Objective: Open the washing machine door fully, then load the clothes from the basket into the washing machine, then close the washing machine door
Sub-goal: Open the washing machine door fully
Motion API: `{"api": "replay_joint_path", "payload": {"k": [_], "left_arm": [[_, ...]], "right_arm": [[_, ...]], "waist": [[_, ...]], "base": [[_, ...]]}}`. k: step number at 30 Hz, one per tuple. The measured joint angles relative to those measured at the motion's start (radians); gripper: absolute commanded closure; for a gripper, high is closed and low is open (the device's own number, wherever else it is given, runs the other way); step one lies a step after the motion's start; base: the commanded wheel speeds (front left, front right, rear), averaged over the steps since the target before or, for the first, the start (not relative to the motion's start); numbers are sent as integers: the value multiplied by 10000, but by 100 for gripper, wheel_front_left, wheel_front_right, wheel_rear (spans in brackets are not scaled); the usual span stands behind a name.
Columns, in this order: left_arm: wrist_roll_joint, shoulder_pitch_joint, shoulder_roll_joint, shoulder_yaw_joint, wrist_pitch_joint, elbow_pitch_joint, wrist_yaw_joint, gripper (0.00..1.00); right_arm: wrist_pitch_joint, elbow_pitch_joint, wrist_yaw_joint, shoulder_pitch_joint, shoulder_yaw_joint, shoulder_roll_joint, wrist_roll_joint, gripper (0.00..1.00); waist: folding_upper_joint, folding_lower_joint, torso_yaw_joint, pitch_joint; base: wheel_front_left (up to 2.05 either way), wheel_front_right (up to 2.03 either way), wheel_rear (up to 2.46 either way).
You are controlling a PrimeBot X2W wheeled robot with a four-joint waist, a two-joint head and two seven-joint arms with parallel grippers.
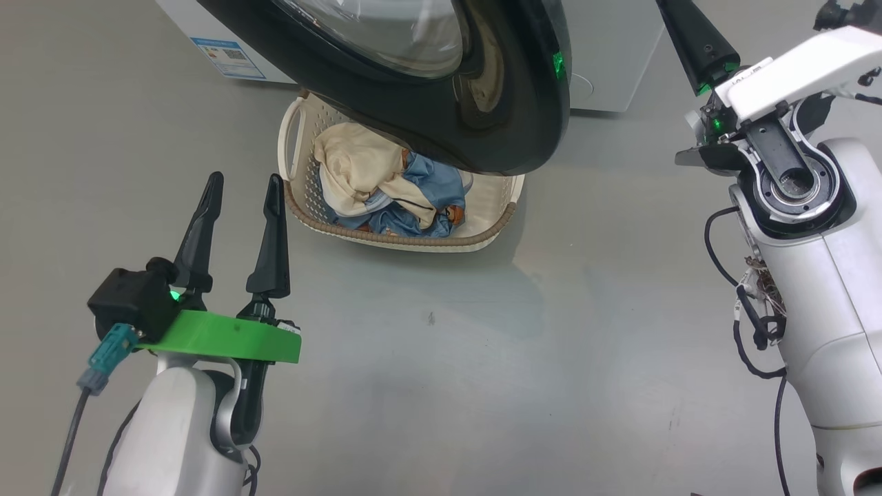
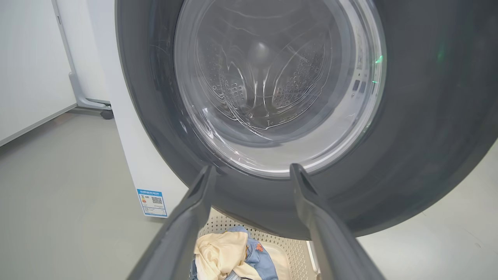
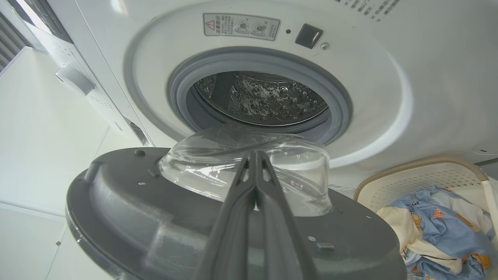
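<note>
Judging the clothes (image 1: 351, 169) soft and light, we pinch a raised fold. Our left gripper (image 1: 246, 177) gapes empty; right gripper (image 3: 255, 153) closed, empty.

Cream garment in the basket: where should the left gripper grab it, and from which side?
Pinch the raised bunched fold of the cream garment; it lies on top of the blue garment. Probably come down at the left side of the basket: the washing machine door overhangs its far right part, and the left gripper stands open on that left side.
</note>
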Motion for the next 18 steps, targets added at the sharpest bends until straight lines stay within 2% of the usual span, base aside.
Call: {"api": "replay_joint_path", "payload": {"k": [6, 11, 18], "left_arm": [[-25, 1, 2, -25, 0, -4, 0, 0], [-56, 3, 0, -21, 0, -10, 0, 0], [-117, 7, 2, -21, 0, -31, 0, 0]], "right_arm": [[913, 123, -270, -429, 194, -54, 355, 100], [1946, 148, -512, -467, 750, -238, 571, 100], [2838, 150, -675, -472, 1051, -412, 813, 100]], "waist": [[0, 0, 154, 26], [0, 0, 276, 52], [0, 0, 393, 80]], "base": [[0, 0, 0], [0, 0, 0], [0, 0, 0]]}}
